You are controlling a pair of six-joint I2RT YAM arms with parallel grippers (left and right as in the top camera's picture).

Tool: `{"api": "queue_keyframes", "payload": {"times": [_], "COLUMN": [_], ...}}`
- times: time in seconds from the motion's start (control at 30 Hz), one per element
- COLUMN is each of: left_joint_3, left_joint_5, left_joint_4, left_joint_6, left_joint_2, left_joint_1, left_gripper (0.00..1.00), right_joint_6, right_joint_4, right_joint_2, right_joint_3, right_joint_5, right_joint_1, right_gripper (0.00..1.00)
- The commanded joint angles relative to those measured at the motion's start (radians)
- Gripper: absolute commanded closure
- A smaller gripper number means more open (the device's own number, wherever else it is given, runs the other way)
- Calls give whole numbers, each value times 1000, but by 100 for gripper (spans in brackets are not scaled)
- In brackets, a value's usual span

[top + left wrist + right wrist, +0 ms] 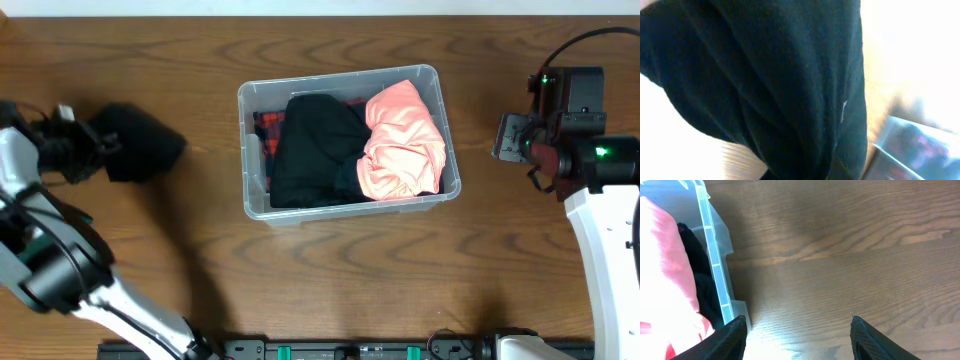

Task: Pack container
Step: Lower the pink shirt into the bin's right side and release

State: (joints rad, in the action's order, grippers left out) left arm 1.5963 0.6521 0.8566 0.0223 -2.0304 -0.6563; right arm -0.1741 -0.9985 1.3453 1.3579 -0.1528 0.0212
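My left end effector (pixel 88 152) clamps cloth (pixel 145 140), away from container (pixel 340 78) | right end effector (pixel 799 330) apart, empty, standing clear.

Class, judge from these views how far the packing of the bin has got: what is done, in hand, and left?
Done: a black garment, a pink top and a plaid cloth lie in the bin. In hand: another dark cloth is at the left pincer, outside the bin; the grip is hidden. Left: getting that cloth in. The right pincer is open and empty.
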Motion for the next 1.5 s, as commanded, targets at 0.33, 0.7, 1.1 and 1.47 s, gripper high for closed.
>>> {"api": "queue_keyframes", "payload": {"times": [0.33, 0.7, 1.1, 1.47], "left_joint_3": [20, 10, 11, 274], "left_joint_5": [40, -69, -70, -586], "left_joint_4": [34, 115, 115, 211], "left_joint_6": [-55, -109, -108, -21], "left_joint_2": [418, 309, 148, 296], "left_joint_1": [552, 904, 994, 974], "left_gripper": [94, 94, 46, 2], "right_joint_6": [14, 15, 15, 14], "right_joint_4": [-4, -5, -9, -11], "right_joint_2": [-12, -12, -12, -12], "right_joint_3": [0, 0, 0, 0], "right_joint_5": [-3, -3, -3, -3], "right_joint_1": [-8, -8, -8, -8], "right_gripper": [36, 36, 36, 36]}}
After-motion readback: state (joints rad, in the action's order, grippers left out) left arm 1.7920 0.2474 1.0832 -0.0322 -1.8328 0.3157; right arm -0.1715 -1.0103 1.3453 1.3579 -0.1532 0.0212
